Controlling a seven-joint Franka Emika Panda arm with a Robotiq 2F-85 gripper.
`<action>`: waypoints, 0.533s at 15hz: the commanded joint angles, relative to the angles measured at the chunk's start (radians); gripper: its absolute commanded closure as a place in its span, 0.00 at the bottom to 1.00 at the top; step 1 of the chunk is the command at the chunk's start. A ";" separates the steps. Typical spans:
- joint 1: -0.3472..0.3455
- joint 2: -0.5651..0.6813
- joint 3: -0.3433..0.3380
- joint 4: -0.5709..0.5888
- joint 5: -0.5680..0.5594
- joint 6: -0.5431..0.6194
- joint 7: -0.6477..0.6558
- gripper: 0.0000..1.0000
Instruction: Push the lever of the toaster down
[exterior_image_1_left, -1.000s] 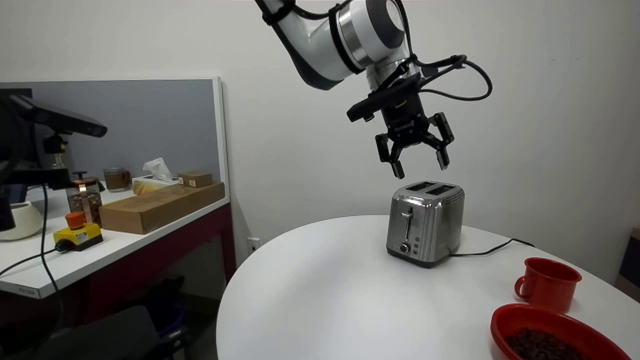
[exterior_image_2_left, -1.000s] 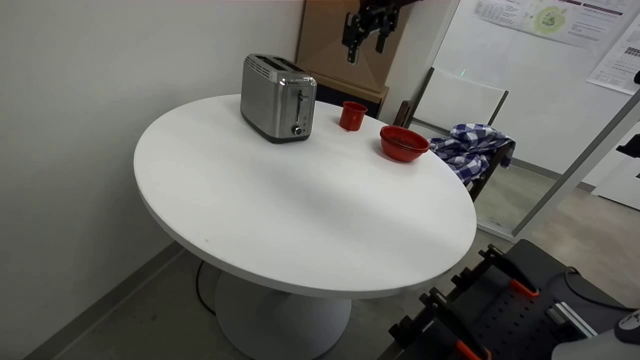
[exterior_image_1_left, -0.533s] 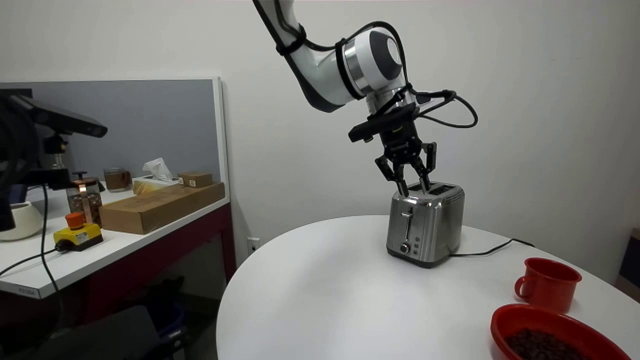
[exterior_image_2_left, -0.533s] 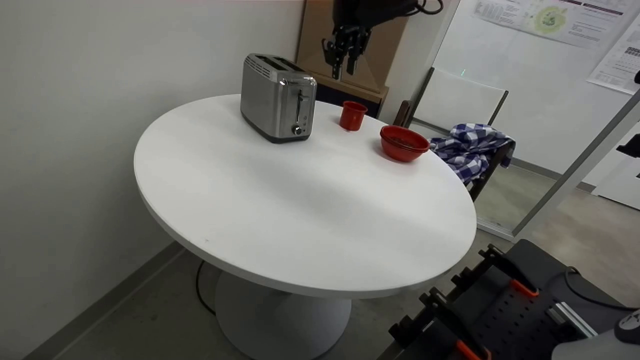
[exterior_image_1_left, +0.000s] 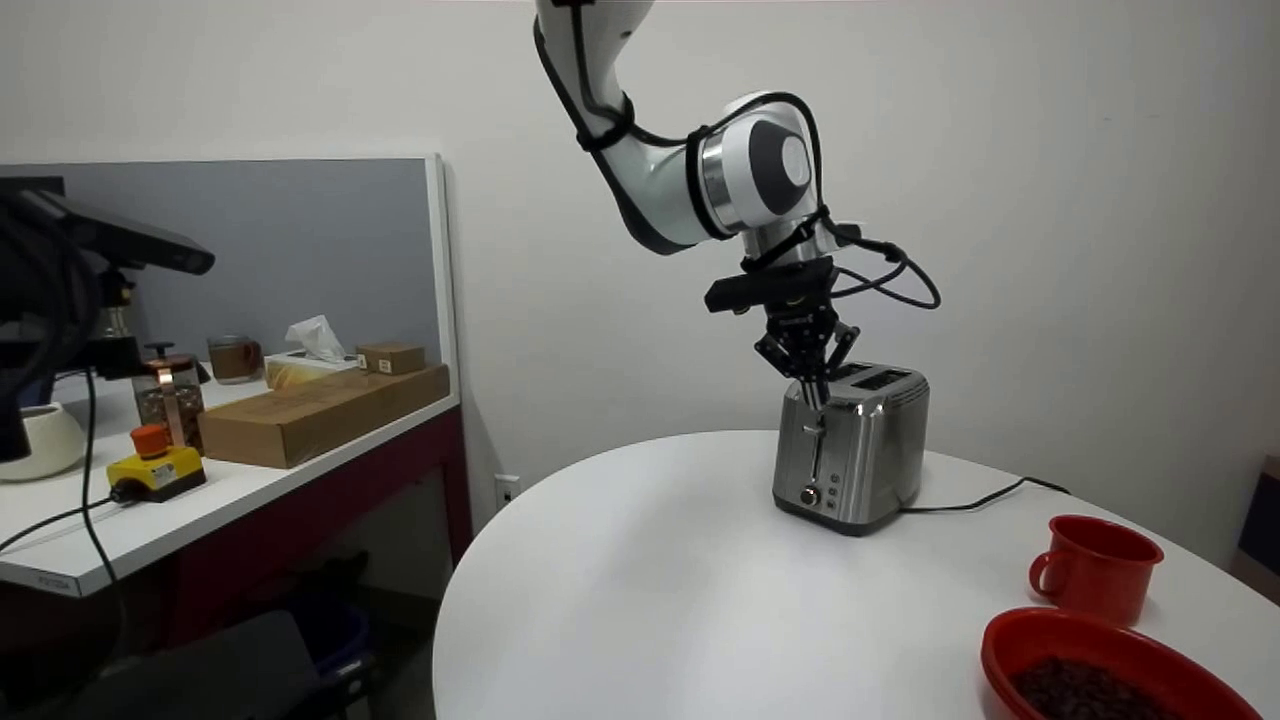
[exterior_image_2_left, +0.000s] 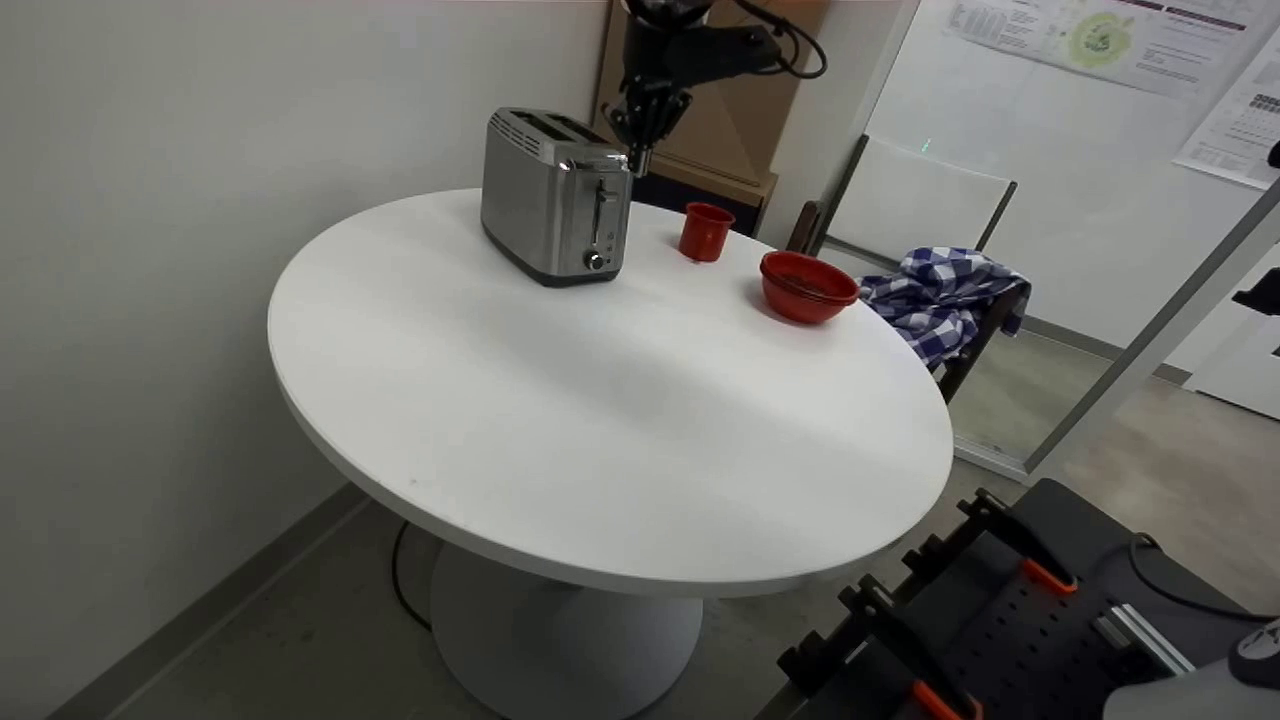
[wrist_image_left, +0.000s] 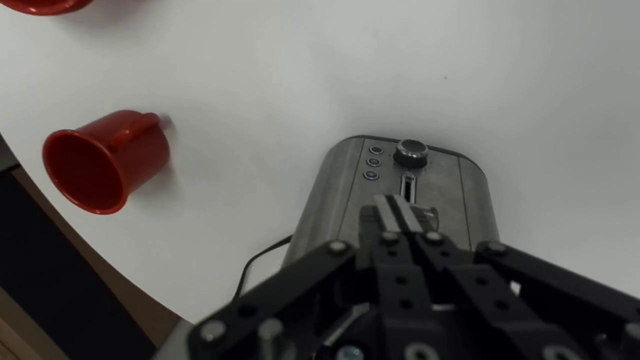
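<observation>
The silver toaster (exterior_image_1_left: 880, 450) stands upright on the round white table. Its lever (exterior_image_2_left: 607, 194) sits near the top of the slot on the front face. My gripper (exterior_image_1_left: 817, 405) is shut, its fingertips together and nothing between them, and it points down at the toaster's upper front. In an exterior view the gripper (exterior_image_2_left: 638, 170) shows beside the front top corner. From the wrist, the gripper (wrist_image_left: 392, 197) partly covers the lever (wrist_image_left: 430, 216), whose right end sticks out past the fingertips. Whether the fingertips touch the lever I cannot tell.
To one side of the toaster are a red mug (exterior_image_1_left: 1095, 568) and a red bowl (exterior_image_2_left: 808, 290) with dark contents. A black cord (exterior_image_1_left: 985, 497) runs from the toaster across the white table (exterior_image_2_left: 600, 420). The wall (exterior_image_1_left: 620, 300) rises behind the table.
My gripper has come down from above the toaster to the top of its front face. Its fingers, wide apart a second ago, have closed together. The toaster and lever look unmoved.
</observation>
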 joint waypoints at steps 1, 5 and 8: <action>-0.008 0.062 0.016 0.063 0.079 0.031 -0.086 0.98; -0.009 0.113 0.019 0.104 0.111 0.058 -0.144 0.98; -0.002 0.157 0.005 0.141 0.093 0.088 -0.164 0.99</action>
